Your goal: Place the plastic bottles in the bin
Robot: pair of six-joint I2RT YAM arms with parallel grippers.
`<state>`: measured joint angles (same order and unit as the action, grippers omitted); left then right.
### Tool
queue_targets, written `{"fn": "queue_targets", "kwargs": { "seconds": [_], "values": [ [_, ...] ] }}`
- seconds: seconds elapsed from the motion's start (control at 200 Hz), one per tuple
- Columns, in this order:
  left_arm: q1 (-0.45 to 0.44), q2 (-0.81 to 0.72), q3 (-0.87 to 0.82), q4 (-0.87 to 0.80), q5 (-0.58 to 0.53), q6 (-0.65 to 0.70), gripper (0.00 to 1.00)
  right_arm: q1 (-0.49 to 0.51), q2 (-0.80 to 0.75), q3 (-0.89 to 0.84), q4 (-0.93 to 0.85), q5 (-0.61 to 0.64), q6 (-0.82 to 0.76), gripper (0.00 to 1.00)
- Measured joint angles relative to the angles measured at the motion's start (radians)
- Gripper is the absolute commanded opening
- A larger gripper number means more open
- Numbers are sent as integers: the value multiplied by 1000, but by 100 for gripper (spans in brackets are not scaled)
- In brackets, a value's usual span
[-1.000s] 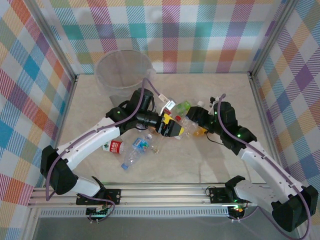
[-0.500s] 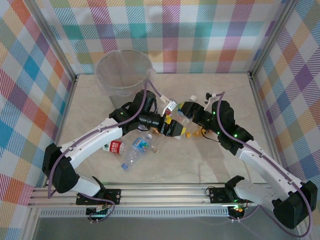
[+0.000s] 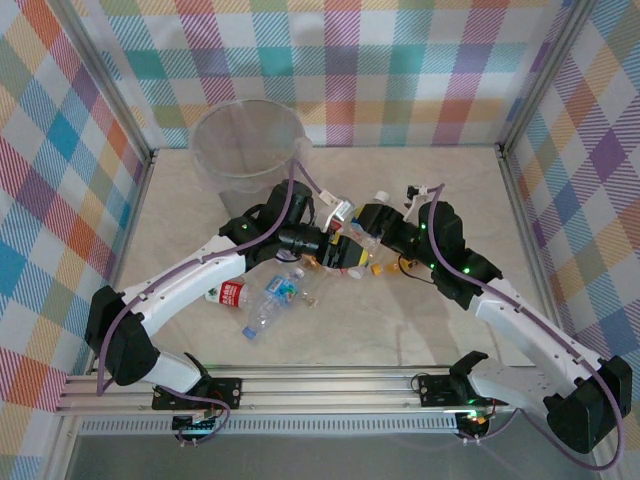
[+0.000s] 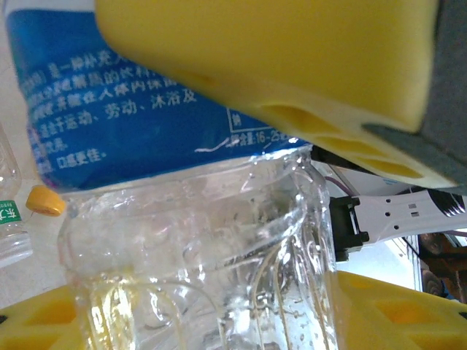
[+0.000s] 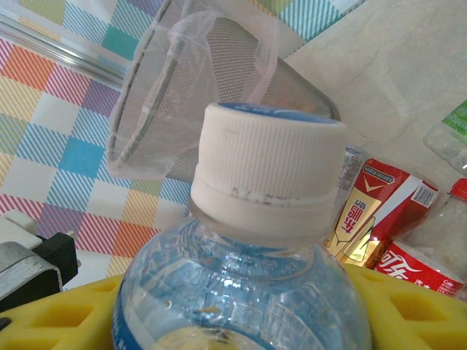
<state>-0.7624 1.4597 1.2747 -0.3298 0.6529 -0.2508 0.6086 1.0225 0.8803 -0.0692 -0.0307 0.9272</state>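
Nearest our bases, three loose bottles [image 3: 270, 298] lie on the table [image 3: 440, 330], well apart from both tools. Further in, at mid-table, our left gripper [image 3: 347, 252] has its yellow pads [image 4: 277, 65] above and below a blue-labelled bottle [image 4: 146, 117]. They sit close against its clear body, but we cannot tell whether they are pinching it. Just beside them, our right gripper [image 3: 373, 226] is pinching the same white-capped bottle [image 5: 266, 168] below the shoulder, with the cap pointing toward the far side. Red-labelled bottles [image 5: 417, 264] lie near it on the table, beside a small orange cap [image 4: 44, 200]. Farthest off, the bin [image 3: 247, 140] stands upright with its clear liner near the back wall, apart from both tools. From above we can make out no bottle inside it. We judge the task barely begun: one bottle is in hand and has yet to be carried to the bin, as does every bottle on the table.
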Motion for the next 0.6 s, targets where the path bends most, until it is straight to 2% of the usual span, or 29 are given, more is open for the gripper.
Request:
{"fn": "queue_targets", "kwargs": {
  "seconds": [0.19, 0.26, 0.385, 0.6],
  "values": [
    [-2, 0, -1, -2, 0, 5, 56, 1, 0, 0, 1, 2, 3, 87],
    [-2, 0, -1, -3, 0, 9, 55, 3, -3, 0, -6, 2, 1, 93],
    [-2, 0, -1, -8, -6, 13, 54, 4, -46, 0, -45, 3, -14, 100],
    [-2, 0, -1, -8, -22, 26, 54, 4, -214, -3, -144, 5, -62, 100]
  ]
}}
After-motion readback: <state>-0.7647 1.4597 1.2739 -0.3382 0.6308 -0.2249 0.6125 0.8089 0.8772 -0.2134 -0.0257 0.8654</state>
